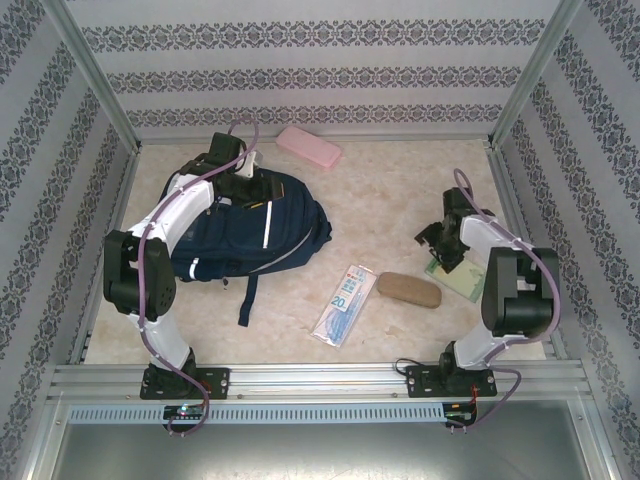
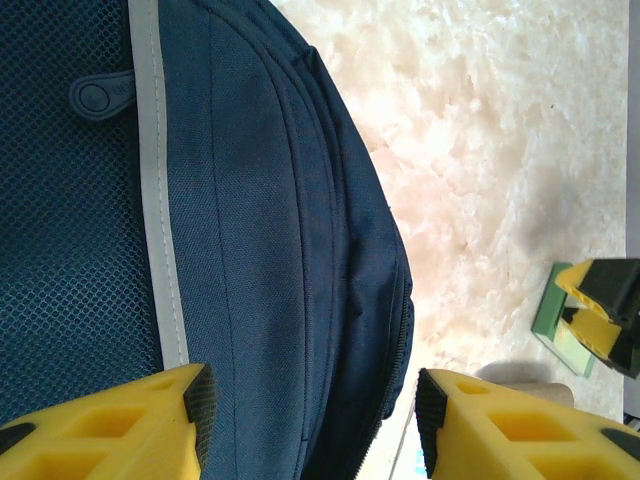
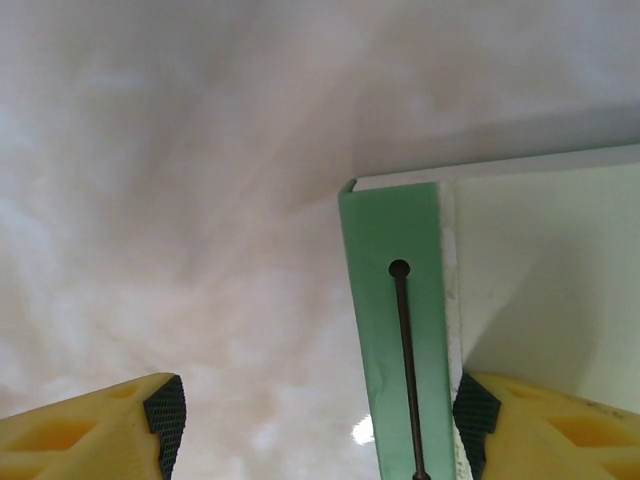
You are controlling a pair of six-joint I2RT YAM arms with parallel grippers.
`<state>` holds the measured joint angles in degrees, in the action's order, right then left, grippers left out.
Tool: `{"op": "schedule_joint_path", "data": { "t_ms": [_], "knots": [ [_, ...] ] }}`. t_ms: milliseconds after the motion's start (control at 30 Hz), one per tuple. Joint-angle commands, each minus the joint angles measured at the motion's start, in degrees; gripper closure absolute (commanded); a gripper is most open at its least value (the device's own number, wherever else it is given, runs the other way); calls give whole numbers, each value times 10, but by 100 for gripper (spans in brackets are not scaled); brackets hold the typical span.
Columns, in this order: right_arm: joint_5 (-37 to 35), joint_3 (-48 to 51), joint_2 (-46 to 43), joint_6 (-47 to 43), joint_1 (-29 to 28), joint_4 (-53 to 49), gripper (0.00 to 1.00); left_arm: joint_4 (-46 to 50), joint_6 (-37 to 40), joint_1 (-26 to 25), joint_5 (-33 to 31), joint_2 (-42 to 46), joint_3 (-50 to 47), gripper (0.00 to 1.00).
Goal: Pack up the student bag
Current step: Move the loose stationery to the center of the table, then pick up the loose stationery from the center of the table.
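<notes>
The student bag (image 1: pixel 250 225), navy with pale stripes, lies flat at the left of the table. My left gripper (image 1: pixel 240 178) hovers over its far end. In the left wrist view the bag's (image 2: pixel 250 250) zipped edge runs between the yellow fingers (image 2: pixel 150 420), and the left gripper (image 2: pixel 315 420) is open with neither pad touching the fabric. My right gripper (image 1: pixel 445 245) is low over a green notebook (image 1: pixel 462 282) at the right. Seen from the right wrist, the notebook's (image 3: pixel 395 320) green spine lies between the pads of the open right gripper (image 3: pixel 318 425).
A pink case (image 1: pixel 308 148) lies near the back wall. A brown case (image 1: pixel 408 289) and a clear packet with blue print (image 1: pixel 345 305) lie in the middle front. Metal frame rails border the table on both sides.
</notes>
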<state>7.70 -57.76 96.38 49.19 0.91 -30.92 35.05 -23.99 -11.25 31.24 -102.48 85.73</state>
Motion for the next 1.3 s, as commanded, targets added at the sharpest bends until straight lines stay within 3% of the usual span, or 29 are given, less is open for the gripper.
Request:
{"op": "schedule_joint_path", "data": {
  "t_ms": [0, 300, 500, 700, 867, 1033, 1267],
  "knots": [
    [64, -36, 54, 13, -30, 39, 26, 6, 2, 2, 7, 16, 11, 43],
    [140, -197, 181, 26, -134, 45, 27, -16, -24, -10, 27, 11, 7, 43],
    [145, -246, 178, -11, -173, 17, 27, -52, -56, -55, 37, -17, 16, 43],
    [64, -211, 98, -65, -159, -34, 28, -77, -76, -115, 44, -86, 64, 43],
    [31, -144, 53, -96, -112, -40, 29, -90, -104, -157, 35, -160, 117, 43],
    [34, -127, 59, -127, -76, -39, 30, -89, -129, -186, 28, -224, 165, 43],
    [48, -153, 110, -151, -72, -42, 33, -80, -140, -208, 22, -288, 214, 44]
  ]
}}
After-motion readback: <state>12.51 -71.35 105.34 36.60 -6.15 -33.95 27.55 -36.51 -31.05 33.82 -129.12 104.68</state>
